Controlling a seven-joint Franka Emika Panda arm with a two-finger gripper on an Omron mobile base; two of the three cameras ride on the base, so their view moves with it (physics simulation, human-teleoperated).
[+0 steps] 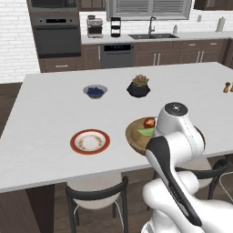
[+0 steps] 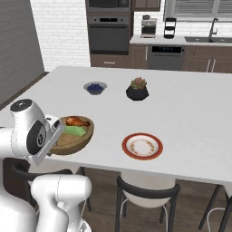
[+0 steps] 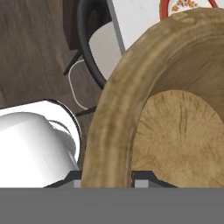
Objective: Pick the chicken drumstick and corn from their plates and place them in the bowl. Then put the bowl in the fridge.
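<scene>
The wooden bowl (image 1: 134,135) (image 2: 71,138) (image 3: 144,109) is at the near edge of the white counter (image 1: 54,113), partly past that edge. Inside it lie the orange-brown chicken drumstick (image 1: 149,122) (image 2: 77,121) and the pale green corn (image 1: 145,131) (image 2: 74,130). My gripper (image 3: 107,179) is shut on the bowl's thick rim, one finger on each side of it. In the left base view my arm hides the hand. An empty red-rimmed plate (image 1: 90,141) (image 2: 142,146) lies on the counter beside the bowl, and a plate rim (image 3: 164,8) peeks past the bowl. The fridge is out of view.
A grey bowl of blueberries (image 1: 95,91) (image 2: 95,87) and a black plant pot (image 1: 138,86) (image 2: 137,89) stand further back on the counter. Two shakers (image 1: 226,87) stand at the far right. Dark-framed stools (image 1: 98,195) (image 2: 145,192) sit under the counter's near edge.
</scene>
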